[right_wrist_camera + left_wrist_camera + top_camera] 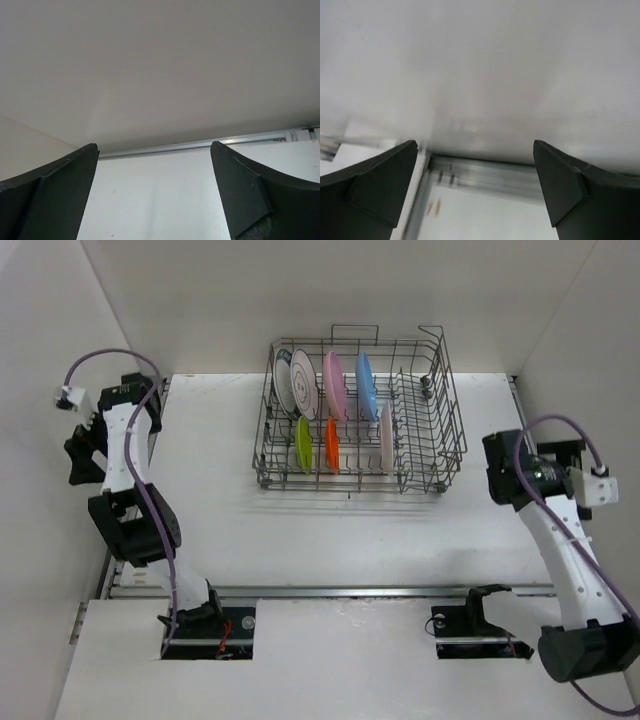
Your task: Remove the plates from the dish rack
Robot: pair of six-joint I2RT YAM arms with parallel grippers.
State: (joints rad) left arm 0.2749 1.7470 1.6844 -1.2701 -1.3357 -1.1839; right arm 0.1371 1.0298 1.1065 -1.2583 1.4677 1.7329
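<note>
At the opening step, nothing unloaded. Finds the plates (335,385) on edge in the left part of the dish rack (428,430), far centre. Holds left gripper (475,192) and right gripper (154,195) released, empty, out at either side. Next calls for reaching down onto one plate rim.

In the top view we see the plates (335,390) nearly edge-on in the dish rack (425,440), so their faces are mostly hidden; the two at the far left overlap, and their patterns are too small to read. The white plate (386,438) is a sliver. Some small roundish things (428,383) in the rack's far right corner we cannot identify. In each wrist view the bottom edge cuts off the left hand (475,145) and the right hand (154,146) below their tips, and the left wrist view is blurred.
</note>
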